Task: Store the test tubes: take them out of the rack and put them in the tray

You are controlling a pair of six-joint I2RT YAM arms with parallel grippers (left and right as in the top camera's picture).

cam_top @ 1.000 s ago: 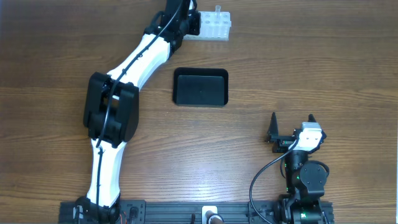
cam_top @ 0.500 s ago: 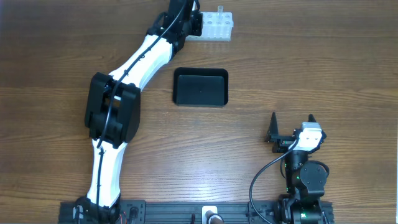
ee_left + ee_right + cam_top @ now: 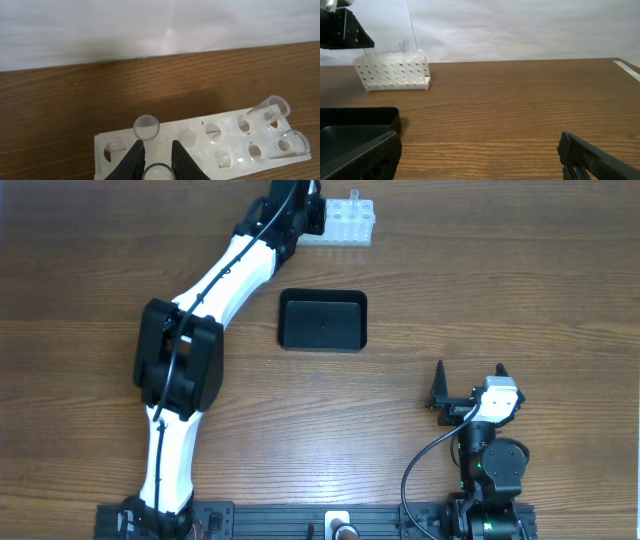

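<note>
We see the left arm stretch from the lower left of the top view up to the top centre. There the white rack (image 3: 348, 225) stands on the wooden table (image 3: 520, 280). The left gripper (image 3: 159, 160) hangs right over the rack. Its 2 fingers (image 3: 134, 156) are clenched on either side of the rim of a test tube (image 3: 159, 173) that sits in one of the rack's holes.

A second tube (image 3: 146, 126) stands upright in the next hole along, just beside the fingertips. At the rack's other end, 2 more tubes lean over: a tilted tube (image 3: 270, 107) and, beside it, an outer tube (image 3: 295, 141). That makes 4 tubes that we can count, and every 1 of them is in the rack.

The black tray (image 3: 322, 320) lies in the upper middle of the top view, below the rack and apart from it, with its long sides running across the frame.

The right arm is folded up over its base in the lower right of the top view. The right gripper (image 3: 468, 385) is there too, well apart from both tray and rack. Its jaws are released, with the 2 fingers spread wide and nothing between them. The right wrist view looks across the table. In it, the tray's rim shows close to 1 finger, and the rack stands farther off with the left gripper above 1 end of it.
</note>
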